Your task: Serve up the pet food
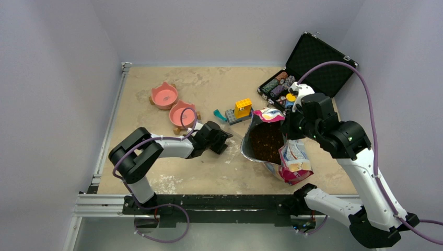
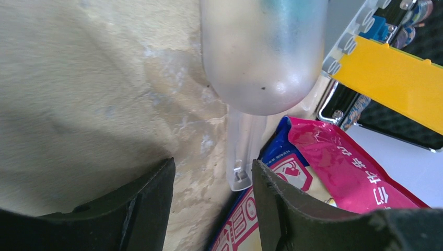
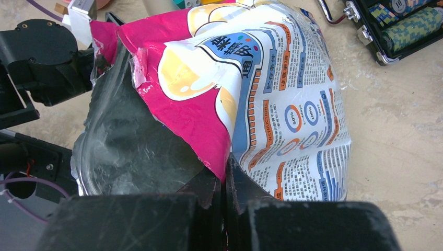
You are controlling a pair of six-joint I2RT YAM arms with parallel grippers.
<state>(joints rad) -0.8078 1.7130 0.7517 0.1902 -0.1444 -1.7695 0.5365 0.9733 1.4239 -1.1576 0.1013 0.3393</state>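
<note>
Top external: high above and behind both arms, facing down and forward; whole table (image 1: 209, 83) in frame, arm bases (image 1: 141, 197) at 6 o'clock, chip case (image 1: 319, 58) far off at 1 o'clock.
Left wrist: very near the tabletop, aimed out past the left gripper (image 2: 213, 175) at 6 o'clock; yellow block (image 2: 389, 83) at 2 o'clock.
Right wrist: close above the pet food bag (image 3: 271, 78), aimed along the right gripper (image 3: 225, 175) at 6 o'clock.
Shared by all three: pet food bag and chip case.
Shared by top external and left wrist: yellow block.

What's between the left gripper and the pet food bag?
A clear plastic scoop, handle end inside the open left gripper, pet food bag alongside. Left wrist view shows it.
</note>
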